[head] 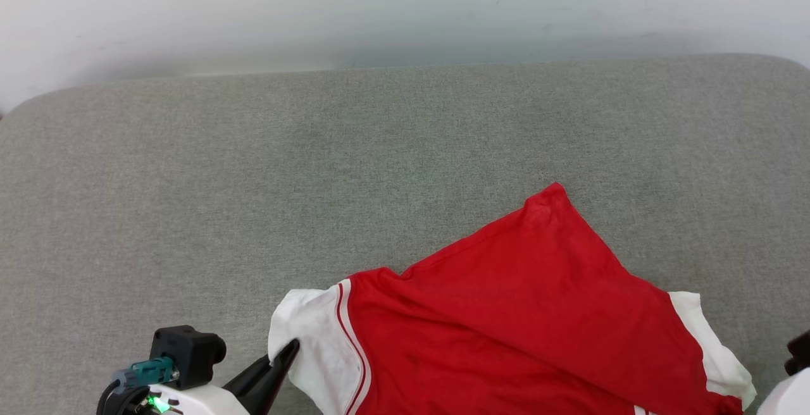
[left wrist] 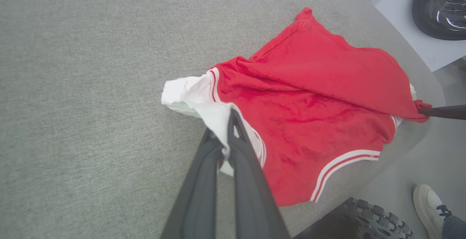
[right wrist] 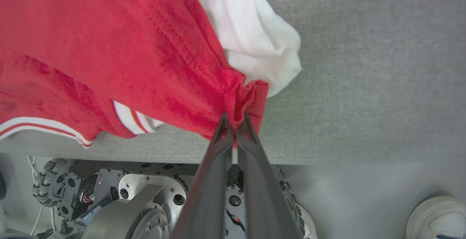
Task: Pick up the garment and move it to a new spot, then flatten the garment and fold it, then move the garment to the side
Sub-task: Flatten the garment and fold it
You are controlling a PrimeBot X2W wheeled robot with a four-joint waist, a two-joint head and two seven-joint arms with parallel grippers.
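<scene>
The left fingers were pressed shut on a fold of white sleeve, the cloth pinched between their dark tips and lifted a little into a peak. The right fingers were likewise closed tight, biting a bunched corner of red fabric that puckered around their tips, just beside the other white sleeve. Between the two grips the garment, a red jersey T-shirt with white short sleeves and red-and-white stripe trim, lay crumpled and partly doubled over itself, one red corner pointing away from the robot. It sat on the grey fabric-covered table, toward the near edge and to the robot's right of the middle, its striped trim reaching the table's front rim. The rest of the tabletop stretched off to the left and back to a pale wall. Below the front rim, the robot's wheeled base stood close against the table, and a white shoe of a person was planted on the floor near it.
</scene>
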